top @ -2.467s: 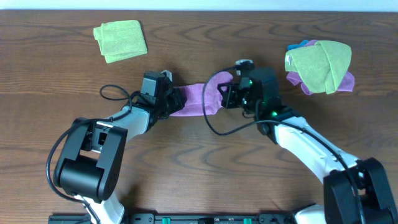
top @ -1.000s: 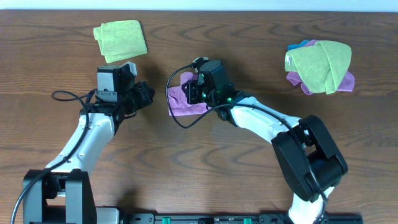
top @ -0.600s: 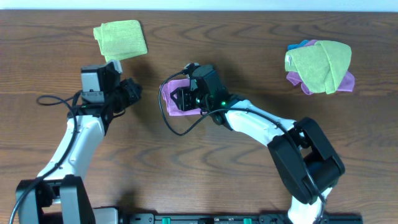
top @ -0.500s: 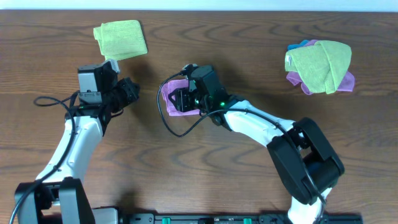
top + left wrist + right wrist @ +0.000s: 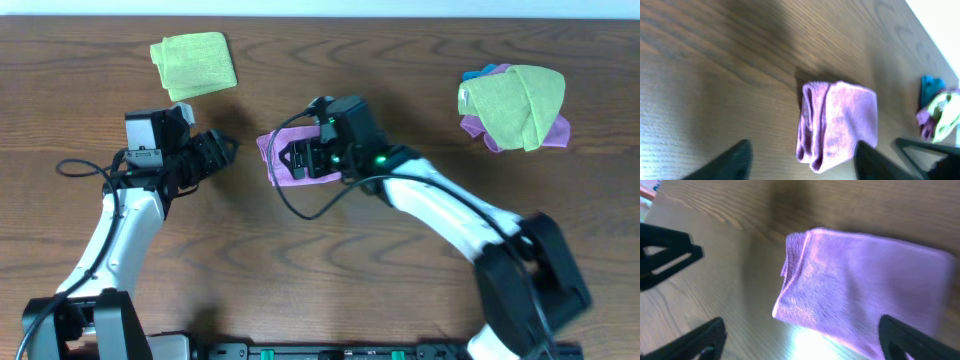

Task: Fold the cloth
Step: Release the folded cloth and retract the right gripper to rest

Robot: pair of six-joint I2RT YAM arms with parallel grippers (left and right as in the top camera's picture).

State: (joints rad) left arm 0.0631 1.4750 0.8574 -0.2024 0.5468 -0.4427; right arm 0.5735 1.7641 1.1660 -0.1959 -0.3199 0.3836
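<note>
The cloth (image 5: pixel 277 152) is a lilac-purple towel, lying folded into a small thick pad on the wooden table. My right gripper (image 5: pixel 303 160) hovers over its right part and hides some of it. In the right wrist view the cloth (image 5: pixel 865 285) lies flat just ahead of the open right gripper (image 5: pixel 805 341), with nothing between the fingers. My left gripper (image 5: pixel 218 150) stands a short way left of the cloth, apart from it. The left wrist view shows the folded cloth (image 5: pixel 837 125) ahead of the open left gripper (image 5: pixel 802 161), rolled edges toward me.
A folded lime-green towel (image 5: pixel 194 65) lies at the back left. A heap of green, purple and blue cloths (image 5: pixel 513 105) sits at the back right, also visible as the heap (image 5: pixel 937 112) in the left wrist view. A black cable (image 5: pixel 300 205) loops beside the cloth.
Both grippers have opened. The right one let go of the cloth, now folded over and lying flat, and moved to the left. The left arm rose and moved away from the cloth.
</note>
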